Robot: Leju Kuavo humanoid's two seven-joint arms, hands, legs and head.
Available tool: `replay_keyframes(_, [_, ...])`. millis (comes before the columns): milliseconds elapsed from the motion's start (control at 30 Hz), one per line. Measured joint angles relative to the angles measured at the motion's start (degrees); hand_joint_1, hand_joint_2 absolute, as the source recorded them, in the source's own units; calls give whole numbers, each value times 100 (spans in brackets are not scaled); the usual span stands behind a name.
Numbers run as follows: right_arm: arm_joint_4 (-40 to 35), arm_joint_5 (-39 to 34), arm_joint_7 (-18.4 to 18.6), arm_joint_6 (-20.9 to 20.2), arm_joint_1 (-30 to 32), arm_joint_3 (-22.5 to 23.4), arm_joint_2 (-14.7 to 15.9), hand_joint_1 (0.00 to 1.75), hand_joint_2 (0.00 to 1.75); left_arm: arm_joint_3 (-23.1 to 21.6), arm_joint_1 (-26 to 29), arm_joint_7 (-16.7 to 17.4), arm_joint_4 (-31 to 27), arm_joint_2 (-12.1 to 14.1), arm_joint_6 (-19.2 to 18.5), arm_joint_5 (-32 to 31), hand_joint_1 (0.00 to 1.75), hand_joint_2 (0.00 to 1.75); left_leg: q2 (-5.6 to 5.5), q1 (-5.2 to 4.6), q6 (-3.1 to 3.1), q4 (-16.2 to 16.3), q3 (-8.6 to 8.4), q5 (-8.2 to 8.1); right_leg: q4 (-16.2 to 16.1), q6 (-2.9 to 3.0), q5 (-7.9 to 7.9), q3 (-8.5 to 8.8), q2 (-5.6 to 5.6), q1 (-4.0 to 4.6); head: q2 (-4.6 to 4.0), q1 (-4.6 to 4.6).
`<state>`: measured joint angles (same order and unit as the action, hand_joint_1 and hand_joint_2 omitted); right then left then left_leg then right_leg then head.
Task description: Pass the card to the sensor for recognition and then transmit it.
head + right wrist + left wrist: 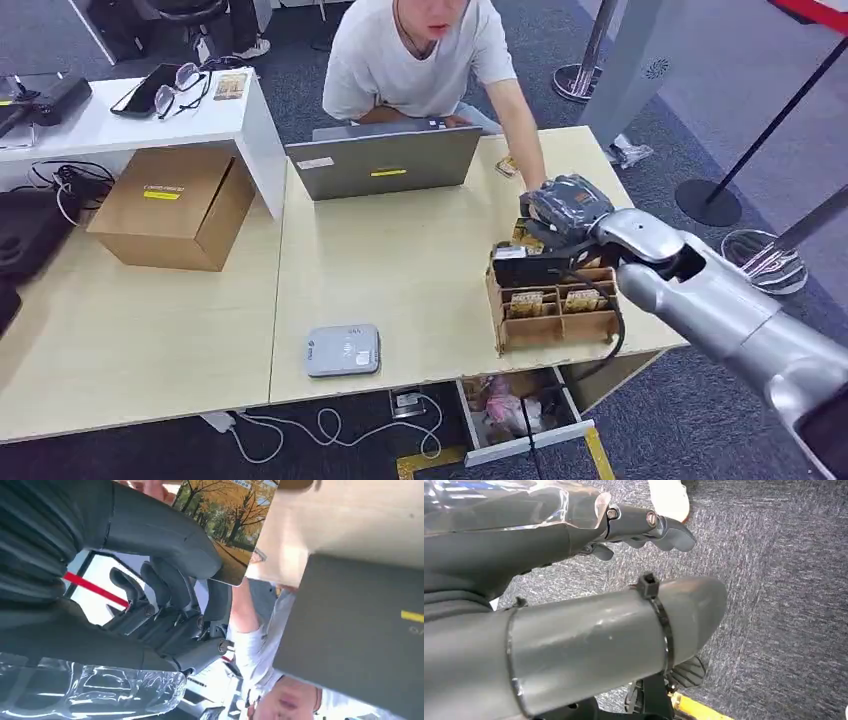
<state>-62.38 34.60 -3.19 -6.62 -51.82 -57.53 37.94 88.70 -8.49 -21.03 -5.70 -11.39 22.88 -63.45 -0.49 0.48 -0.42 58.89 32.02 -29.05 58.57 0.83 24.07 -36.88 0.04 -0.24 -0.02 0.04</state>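
My right hand point(565, 212) hovers over the back of a wooden card rack point(555, 328) at the right side of the desk. In the right wrist view this hand point(165, 580) pinches a card point(235, 520) printed with autumn trees between its thumb and fingers. A person's hand point(535, 183) reaches in right beside mine, touching or nearly so. The sensor, a flat grey pad point(342, 350), lies near the desk's front edge, well to the left of the rack. My left hand point(644, 527) hangs over grey carpet, fingers loosely apart and holding nothing.
A person in a white shirt point(415, 50) leans over the desk behind a grey laptop point(385, 160). A cardboard box point(175, 205) stands at the left. More cards point(545, 300) fill the rack's slots. An open drawer point(520, 410) juts out below the desk front.
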Motion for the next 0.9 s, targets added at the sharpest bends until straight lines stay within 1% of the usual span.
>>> replay_keyframes(67, [-22, 0, -7, 28, -30, 31, 0, 159, 175, 0, 0, 0, 0, -2, 7, 2, 0, 0, 0, 0, 0, 0, 0, 0, 0, 0, 0, 0, 0, 0, 0, 0])
replay_keyframes(133, [-44, 0, -26, 30, -52, 70, -2, 159, 175, 0, 0, 0, 0, -2, 9, 7, 0, 0, 0, 0, 0, 0, 0, 0, 0, 0, 0, 0, 0, 0, 0, 2])
replay_keyframes(167, [-52, 0, -33, 37, -70, 79, -7, 162, 175, 0, -1, 0, 0, -2, 9, 15, 0, 0, 0, 0, 0, 0, 0, 0, 0, 0, 0, 0, 0, 0, 0, 2])
replay_keyframes(233, [-72, 0, -48, 63, -96, 96, -13, 161, 175, 0, -2, 0, 0, -2, 17, 22, 0, 0, 0, 0, 0, 0, 0, 0, 0, 0, 0, 0, 0, 0, 0, 2])
replay_keyframes(267, [-83, -4, -57, 77, -106, 107, -15, 164, 175, 0, -2, 0, 0, -4, 24, 22, 0, 0, 0, 0, 0, 0, 0, 0, 0, 0, 0, 0, 0, 0, 0, 2])
replay_keyframes(333, [-111, -17, -68, 107, -127, 124, -24, 166, 175, 0, -1, -4, 0, -11, 31, 24, 0, 0, 0, 0, 0, 0, 0, 0, 0, 0, 0, 0, 0, 0, 0, 2])
replay_keyframes(367, [-120, -18, -70, 125, -143, 129, -26, 171, 175, 0, -2, -11, 0, -17, 33, 24, 0, 0, 0, 0, 0, 0, 0, 0, 0, 0, 0, 0, 0, 0, 0, 2])
replay_keyframes(433, [-138, -26, -103, 168, -164, 146, -35, 173, 175, 0, -1, -17, 0, -28, 39, 24, 0, 0, 0, 0, 0, 0, 0, 0, 0, 0, 0, 0, 0, 0, 0, 2])
replay_keyframes(633, [-205, -70, -155, 385, -180, 243, -72, 175, 175, 0, -2, -61, 0, -44, 50, 20, 0, 0, -1, 0, 0, 0, 0, 0, 0, 0, 0, 0, 0, 0, 0, 2])
replay_keyframes(900, [-278, -35, -160, 807, -180, 372, -157, 175, 175, 0, -5, -85, 0, -55, 57, -63, 0, 0, -1, 0, 0, 0, 0, 0, 0, 0, 0, 0, 0, 0, 0, 4])
